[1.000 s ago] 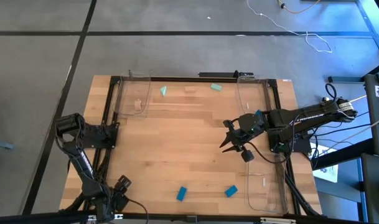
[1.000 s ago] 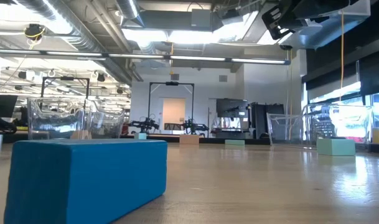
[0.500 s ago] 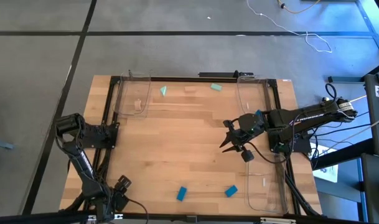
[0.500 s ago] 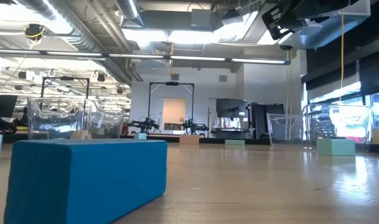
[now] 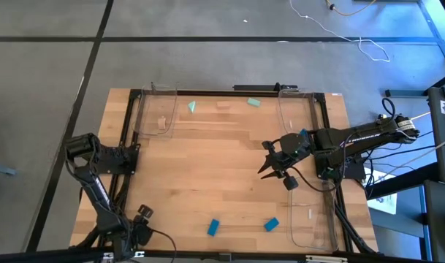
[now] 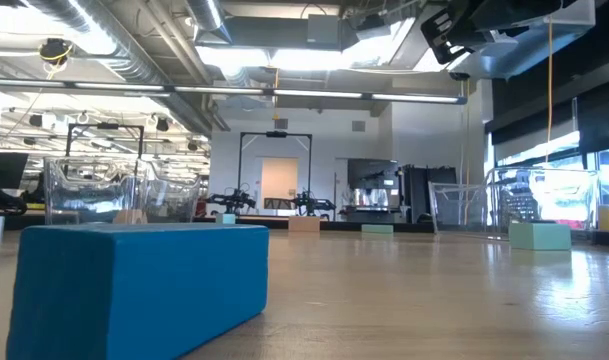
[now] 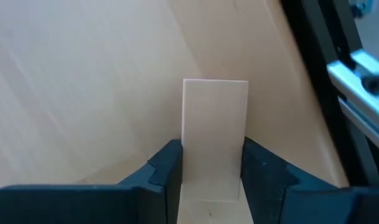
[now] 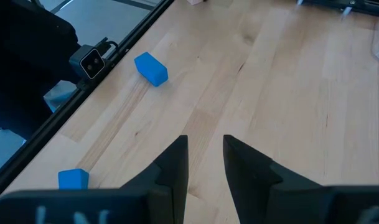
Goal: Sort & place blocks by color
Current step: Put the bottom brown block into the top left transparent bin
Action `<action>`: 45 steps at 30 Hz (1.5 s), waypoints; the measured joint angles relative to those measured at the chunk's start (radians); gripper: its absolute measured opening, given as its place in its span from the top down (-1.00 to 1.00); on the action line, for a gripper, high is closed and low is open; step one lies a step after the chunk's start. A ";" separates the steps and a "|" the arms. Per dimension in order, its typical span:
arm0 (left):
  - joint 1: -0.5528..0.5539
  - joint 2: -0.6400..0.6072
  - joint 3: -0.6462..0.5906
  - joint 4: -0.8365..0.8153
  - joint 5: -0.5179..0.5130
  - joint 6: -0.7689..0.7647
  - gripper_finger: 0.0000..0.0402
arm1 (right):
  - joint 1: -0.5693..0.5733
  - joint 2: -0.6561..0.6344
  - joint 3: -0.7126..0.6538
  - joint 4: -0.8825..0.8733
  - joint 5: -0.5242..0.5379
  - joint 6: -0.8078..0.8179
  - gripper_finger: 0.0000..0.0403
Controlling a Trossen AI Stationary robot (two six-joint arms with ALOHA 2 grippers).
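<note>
The left gripper pinches a tan block by its flat sides; it looks light, rigid and easily held, while the right gripper hangs narrow and empty.

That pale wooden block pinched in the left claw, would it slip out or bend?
Probably neither: the tan block looks like stiff wood with flat sides, and the left gripper clamps both faces squarely. Its smooth finish might allow slight sliding.

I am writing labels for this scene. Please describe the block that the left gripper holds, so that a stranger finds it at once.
Start at the table's near left corner, where the left gripper sits low by the black frame. Between its two dark fingers stands the tan block, a flat pale wood rectangle. The two blue blocks lie free on the table along the same edge; this tan one alone is gripped.
</note>
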 joint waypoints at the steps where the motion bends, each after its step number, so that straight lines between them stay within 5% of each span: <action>1: 0.001 0.000 0.000 -0.001 -0.008 -0.009 0.39 | 0.000 0.000 0.000 0.000 0.000 -0.001 0.50; 5: 0.002 -0.010 -0.001 -0.003 -0.062 -0.031 0.39 | 0.000 0.000 0.000 0.000 0.008 -0.001 0.50; 12: 0.039 -0.090 -0.005 -0.043 -0.321 -0.094 0.39 | 0.000 0.000 0.000 -0.001 0.128 -0.002 0.50; 22: 0.200 -0.256 -0.003 -0.175 -0.519 -0.127 0.39 | 0.000 0.000 0.000 -0.001 0.236 0.055 0.50; 34: 0.564 -0.455 -0.002 -0.285 -0.688 -0.119 0.39 | 0.000 0.000 0.000 -0.005 0.441 0.079 0.50; 45: 1.001 -0.554 -0.001 -0.413 -0.733 -0.119 0.39 | 0.000 0.000 0.000 -0.011 0.446 0.075 0.50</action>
